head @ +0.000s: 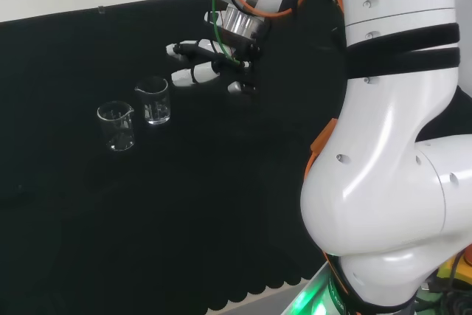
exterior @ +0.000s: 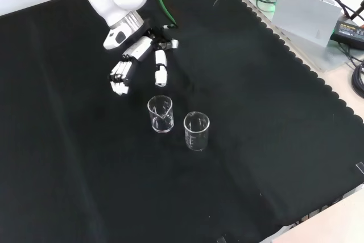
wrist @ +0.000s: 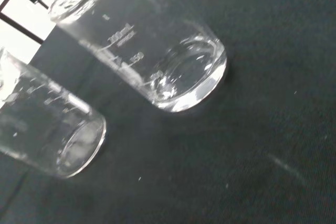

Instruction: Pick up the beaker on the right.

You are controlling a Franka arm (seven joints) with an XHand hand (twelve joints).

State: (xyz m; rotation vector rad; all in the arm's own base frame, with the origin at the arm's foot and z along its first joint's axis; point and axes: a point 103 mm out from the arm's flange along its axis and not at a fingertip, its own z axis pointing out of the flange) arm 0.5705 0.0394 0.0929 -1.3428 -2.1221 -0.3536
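1. Fingers [exterior: 120,75] of the hand [exterior: 136,55] are straight and spread, holding nothing. The thumb [exterior: 161,66] points toward the two beakers. In the head view the hand [head: 203,64] hangs just to the right of the nearer glass and a little above the cloth.

2. Nearest to the hand stands one clear beaker [exterior: 160,114], upright on the black cloth [exterior: 85,186], apart from the fingertips with a strip of bare cloth between. In the head view this same beaker [head: 153,100] is the right one of the pair, so I judge it to be the one the task means. The wrist view shows it close up [wrist: 157,51], its round base flat on the cloth, and it looks empty.

3. Beyond that beaker, on its far side from the hand, stands the second beaker [exterior: 197,131], just beside the first without touching it. In the head view it [head: 116,126] sits to the left of the target and slightly nearer the camera. The wrist view shows it [wrist: 47,135] too.

4. Progress, as I judge it: the approach is well along but the grasp is not yet made. Nothing is lifted; both beakers rest on the cloth.

5. Left to do: bring the open hand up to the target beaker, curl fingers and thumb round its wall without knocking its neighbour, then lift.
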